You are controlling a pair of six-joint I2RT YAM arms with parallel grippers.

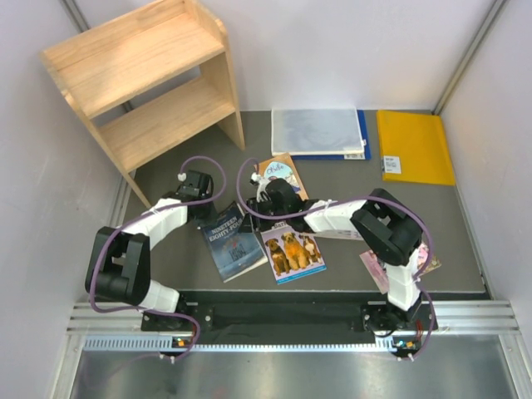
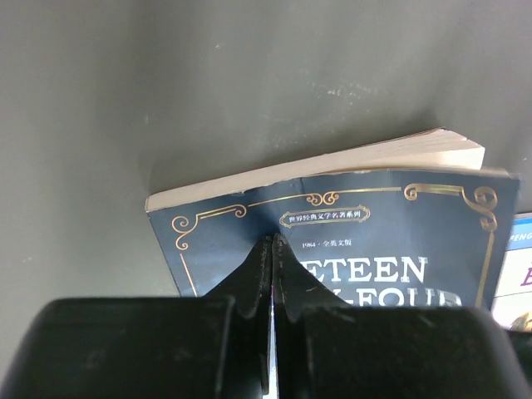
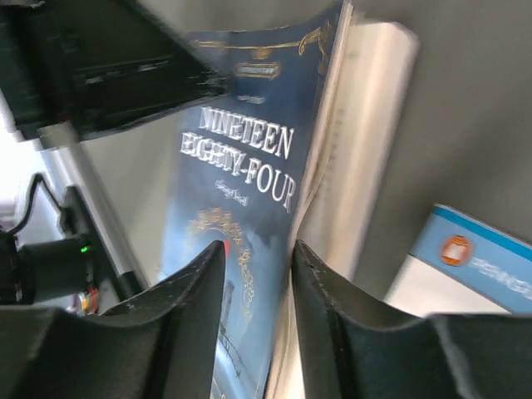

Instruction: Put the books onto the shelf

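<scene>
On the grey table point(image 1: 184, 259) before one wooden shelf point(image 1: 141, 62), at least five books point(image 1: 293, 253) are showing; the clenched left gripper point(image 2: 274, 241) is touching the dark blue book point(image 1: 234, 245), the right gripper point(image 3: 258, 247) straddling its edge, jaws apart.

Far side of the dark table point(image 1: 465, 241), a grey-white folder point(image 1: 318, 131) lies flat, a yellow envelope point(image 1: 416, 148) just to its right.

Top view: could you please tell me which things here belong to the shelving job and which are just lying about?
Job: shelf, dark blue book, dog book, orange book, pink book, book under the right arm.
Lying about: yellow envelope, grey folder.
</scene>
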